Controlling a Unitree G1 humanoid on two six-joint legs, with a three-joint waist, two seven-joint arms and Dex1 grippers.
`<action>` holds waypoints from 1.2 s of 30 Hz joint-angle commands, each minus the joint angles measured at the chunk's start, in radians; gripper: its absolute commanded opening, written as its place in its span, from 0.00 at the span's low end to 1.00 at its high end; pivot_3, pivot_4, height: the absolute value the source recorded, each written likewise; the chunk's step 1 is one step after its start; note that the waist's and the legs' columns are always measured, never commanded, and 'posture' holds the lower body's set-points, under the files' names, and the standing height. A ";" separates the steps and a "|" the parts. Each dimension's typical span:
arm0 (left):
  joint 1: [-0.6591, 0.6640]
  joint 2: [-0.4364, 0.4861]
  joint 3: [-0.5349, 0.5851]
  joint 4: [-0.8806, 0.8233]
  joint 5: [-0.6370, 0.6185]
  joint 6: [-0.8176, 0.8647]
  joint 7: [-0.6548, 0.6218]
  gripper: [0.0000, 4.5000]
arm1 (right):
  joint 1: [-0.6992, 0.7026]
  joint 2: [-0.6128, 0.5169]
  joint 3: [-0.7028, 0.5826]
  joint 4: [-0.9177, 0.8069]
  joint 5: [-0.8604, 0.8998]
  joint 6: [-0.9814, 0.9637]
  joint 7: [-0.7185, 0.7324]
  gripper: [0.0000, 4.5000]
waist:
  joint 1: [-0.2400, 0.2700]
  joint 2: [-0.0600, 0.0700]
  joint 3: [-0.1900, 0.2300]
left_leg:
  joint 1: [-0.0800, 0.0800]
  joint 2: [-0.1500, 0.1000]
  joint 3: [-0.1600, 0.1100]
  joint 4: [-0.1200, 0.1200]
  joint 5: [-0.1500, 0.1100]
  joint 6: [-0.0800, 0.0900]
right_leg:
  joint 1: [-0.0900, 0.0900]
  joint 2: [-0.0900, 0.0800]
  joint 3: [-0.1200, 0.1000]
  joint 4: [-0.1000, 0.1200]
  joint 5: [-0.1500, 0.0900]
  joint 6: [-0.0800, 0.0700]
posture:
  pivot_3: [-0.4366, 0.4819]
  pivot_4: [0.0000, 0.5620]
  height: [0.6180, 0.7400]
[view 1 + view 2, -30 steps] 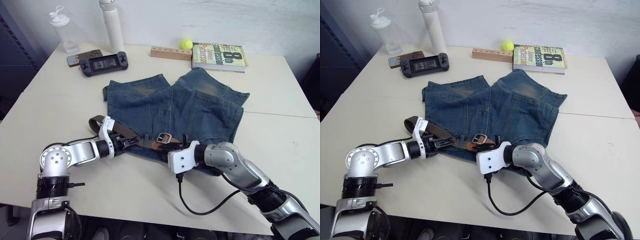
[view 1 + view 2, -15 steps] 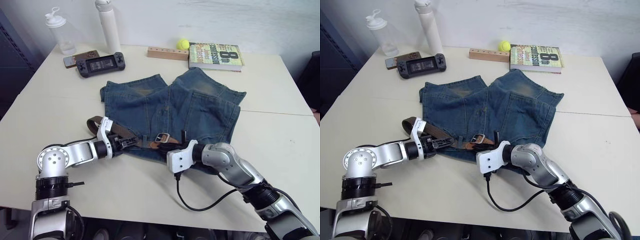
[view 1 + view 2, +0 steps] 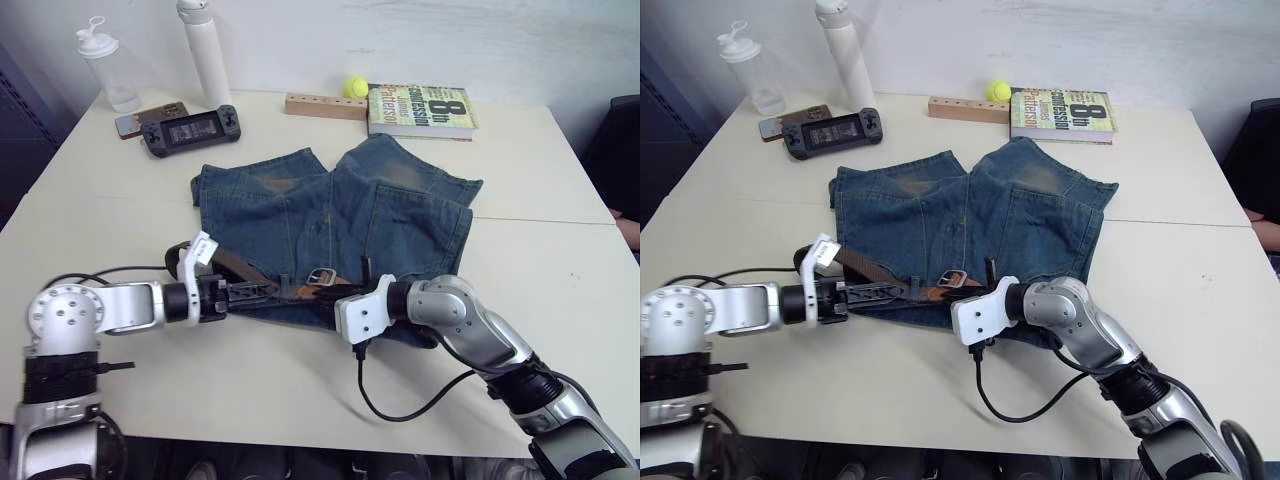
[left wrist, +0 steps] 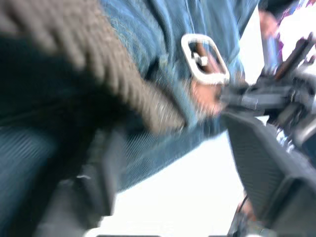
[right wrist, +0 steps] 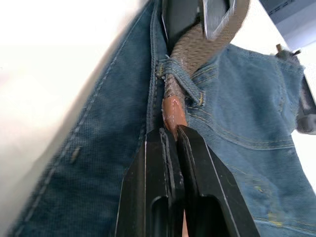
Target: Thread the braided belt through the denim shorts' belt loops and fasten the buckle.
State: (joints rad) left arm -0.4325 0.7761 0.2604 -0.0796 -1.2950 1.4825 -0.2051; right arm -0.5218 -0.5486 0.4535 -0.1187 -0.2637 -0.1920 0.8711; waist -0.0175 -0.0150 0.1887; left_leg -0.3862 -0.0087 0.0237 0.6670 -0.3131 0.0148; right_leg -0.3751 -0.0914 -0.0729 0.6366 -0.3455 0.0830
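The left gripper (image 3: 872, 291), opening to let go of the belt (image 3: 862, 270), has drawn back toward 9 o'clock while the right gripper (image 5: 172, 129) stays clamped on the tip just past a loop (image 5: 178, 79) at the shorts' (image 3: 970, 215) 6 o'clock waistband, suggesting threading is advancing.

Table (image 3: 560, 180): white top. Denim shorts (image 3: 340, 215) lie flat at the centre, waistband toward the near edge. Along the far edge, from the far left corner: clear plastic bottle (image 3: 100, 70), white flask (image 3: 205, 50), phone (image 3: 150, 115), black handheld game console (image 3: 190, 128) just beside the phone, wooden block (image 3: 322, 105), yellow ball (image 3: 355, 87), book (image 3: 420, 110). A black cable (image 3: 410, 405) hangs in a loop from the right arm near the near edge.
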 commanded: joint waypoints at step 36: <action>-0.078 0.445 -0.077 -0.295 0.192 -0.141 -0.672 0.98 | -0.343 -0.269 -0.065 0.389 0.158 -0.503 0.284 0.00 | -0.010 0.001 0.002 | -0.001 0.000 0.001 -0.001 0.000 0.001 | -0.001 0.000 0.001 0.001 -0.001 -0.002 | 0.48 0.27 0.98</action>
State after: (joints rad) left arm -0.5038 1.2037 0.1486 -0.3690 -1.1080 1.3532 -0.8633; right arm -0.8577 -0.7882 0.4425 0.2560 -0.1574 -0.6802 1.1356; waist -0.0271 -0.0136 0.1905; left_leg -0.3873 -0.0085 0.0243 0.6665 -0.3129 0.0156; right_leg -0.3764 -0.0914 -0.0716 0.6376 -0.3466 0.0810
